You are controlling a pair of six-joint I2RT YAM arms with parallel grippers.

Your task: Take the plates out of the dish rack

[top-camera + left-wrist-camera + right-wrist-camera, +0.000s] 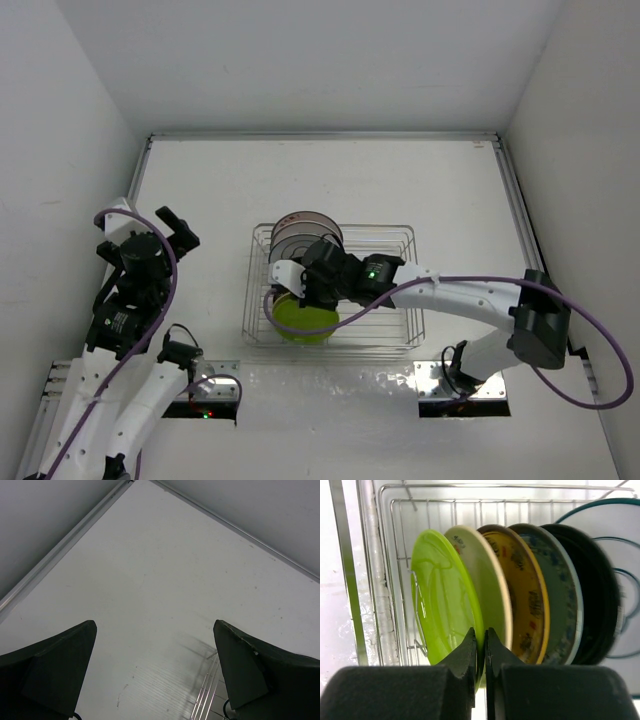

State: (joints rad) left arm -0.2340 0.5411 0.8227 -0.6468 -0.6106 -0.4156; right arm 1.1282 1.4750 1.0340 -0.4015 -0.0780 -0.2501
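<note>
My bench (330,180) is plain white, boxed by white walls (320,60) on three sides, with a metal rail (320,135) beyond the dish rack (385,240). There is one rack, and in it I count more than six plates (305,232) on edge, among them: lime green plate (440,600), tan plate (487,580), yellow-patterned plate (527,595), teal-patterned plate (560,595), black plate (595,595), white ringed plate (620,545). My right pincer (480,650) is clamped on the lime green plate's rim at the rack's near end. My left pincer (154,630) hangs left of the rack, fingers wide apart, holding nothing

White table (330,185), pale enclosure walls (300,60)
</note>
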